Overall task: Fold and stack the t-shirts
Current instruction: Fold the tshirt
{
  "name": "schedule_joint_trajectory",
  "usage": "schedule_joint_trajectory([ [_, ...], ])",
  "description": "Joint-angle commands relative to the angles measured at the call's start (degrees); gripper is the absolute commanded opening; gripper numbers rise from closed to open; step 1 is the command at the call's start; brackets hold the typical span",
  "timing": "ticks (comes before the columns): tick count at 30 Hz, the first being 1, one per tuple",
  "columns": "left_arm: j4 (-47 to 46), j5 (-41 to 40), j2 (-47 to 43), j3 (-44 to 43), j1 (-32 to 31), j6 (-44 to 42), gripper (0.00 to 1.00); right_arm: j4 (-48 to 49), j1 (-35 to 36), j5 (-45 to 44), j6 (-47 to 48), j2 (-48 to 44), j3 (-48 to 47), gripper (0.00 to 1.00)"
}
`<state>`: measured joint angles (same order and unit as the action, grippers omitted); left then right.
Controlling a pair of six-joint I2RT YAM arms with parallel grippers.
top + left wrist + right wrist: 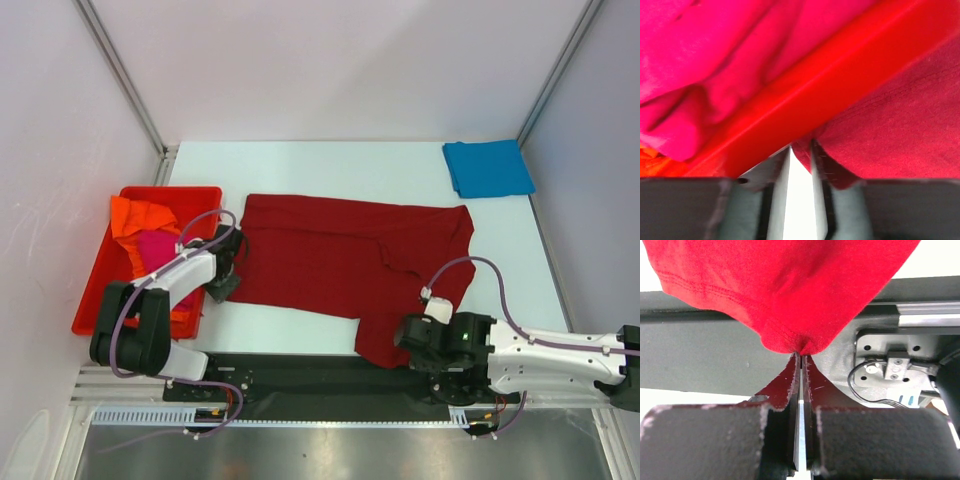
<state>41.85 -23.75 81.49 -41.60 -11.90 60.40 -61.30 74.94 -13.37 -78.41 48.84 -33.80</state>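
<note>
The white desk (300, 165) carries a dark red shirt (330, 255) spread flat across its middle, one part hanging over the near edge. A red bin (95, 290) sits at the left, just beside the shirt. A blue shirt (487, 168) lies folded at the far right corner. In the bin, an orange shirt (140, 220) and a pink shirt (155, 250) lie crumpled together. The right fingers (792, 375) are pressed together, pinching the dark red shirt's hem. The left fingers (819, 180) stand narrowly apart at the shirt's left edge; whether they grip it, I cannot tell.
</note>
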Motion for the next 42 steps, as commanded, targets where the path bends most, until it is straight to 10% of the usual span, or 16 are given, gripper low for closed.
schedule_joint_trajectory([
  [1, 2.8, -7.4, 0.4, 0.9, 0.0, 0.1, 0.24, -3.6, 0.2, -4.6, -1.0, -0.6, -3.4, 0.0],
  [6, 3.3, -8.2, -0.4, -1.1, -1.1, -1.9, 0.0, -5.2, -12.7, -4.0, 8.8, -1.1, -7.6, 0.0],
  [19, 4.4, -11.6, 1.8, -8.5, -4.7, -9.5, 0.0, -0.9, -56.4, 6.2, 41.2, 6.8, -18.8, 0.0],
  [42, 5.2, -16.2, 12.8, -27.1, -5.3, -21.3, 0.0, 5.0, -71.9, 8.4, 53.8, 23.7, -31.8, 0.0],
])
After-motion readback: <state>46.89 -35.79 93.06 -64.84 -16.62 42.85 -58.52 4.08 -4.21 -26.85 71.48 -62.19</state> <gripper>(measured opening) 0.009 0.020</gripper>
